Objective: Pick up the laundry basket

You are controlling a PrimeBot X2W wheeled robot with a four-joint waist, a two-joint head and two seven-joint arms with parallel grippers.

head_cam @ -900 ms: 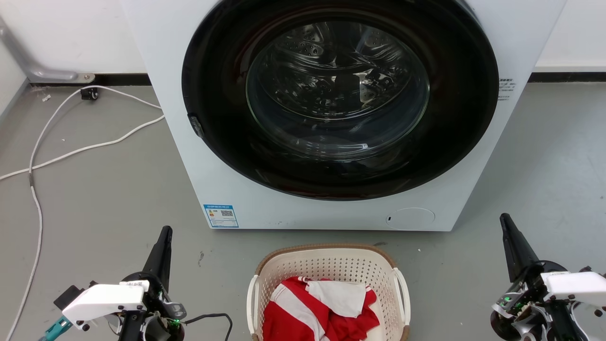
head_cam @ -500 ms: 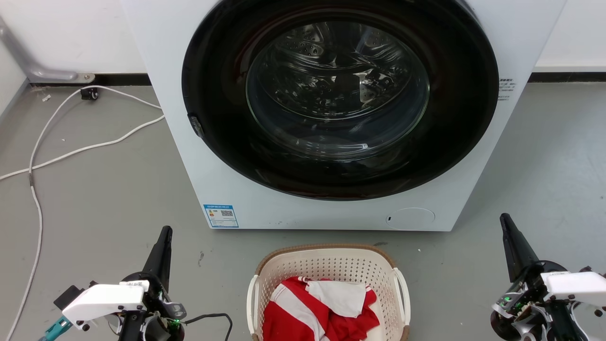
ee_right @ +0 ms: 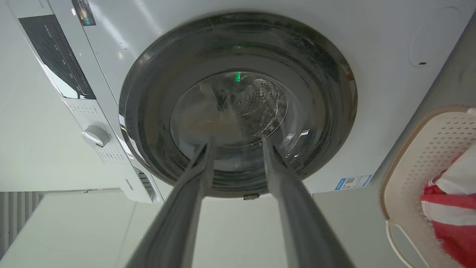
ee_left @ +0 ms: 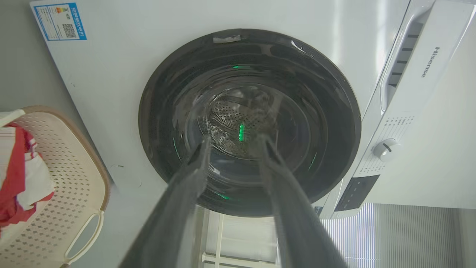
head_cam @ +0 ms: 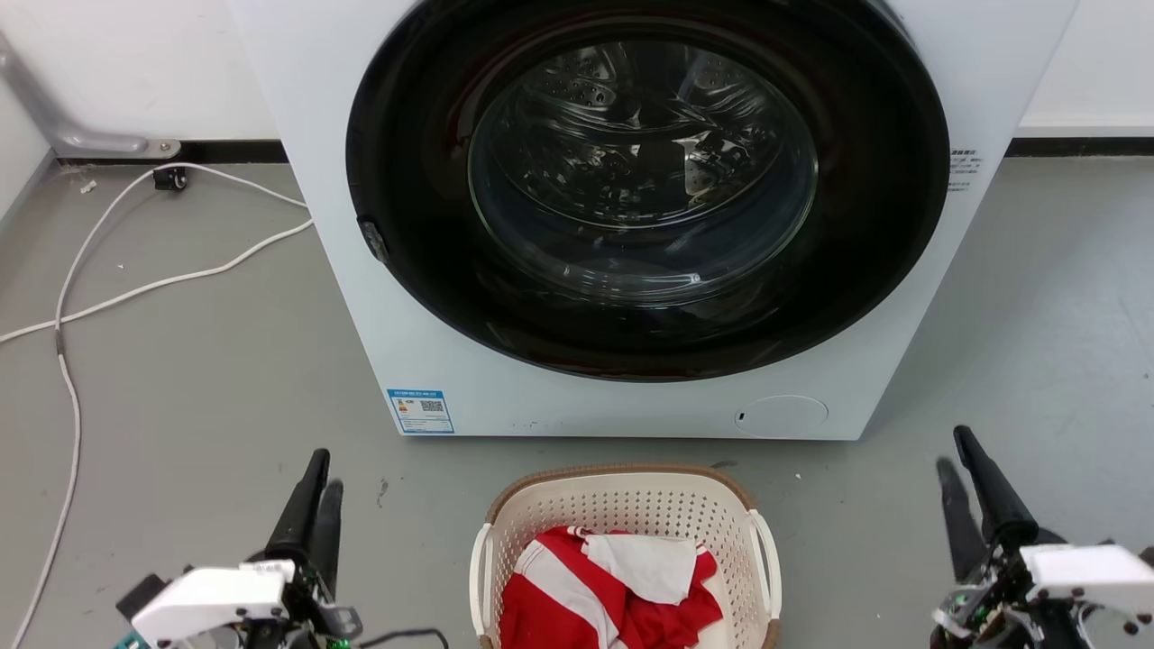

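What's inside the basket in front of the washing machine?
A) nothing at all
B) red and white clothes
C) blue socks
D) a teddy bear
B: the laundry basket holds a crumpled pile of red and white clothes.

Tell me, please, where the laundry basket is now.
In the head view, the laundry basket sits on the floor at bottom centre, just before the washing machine, between the left gripper and the right gripper.
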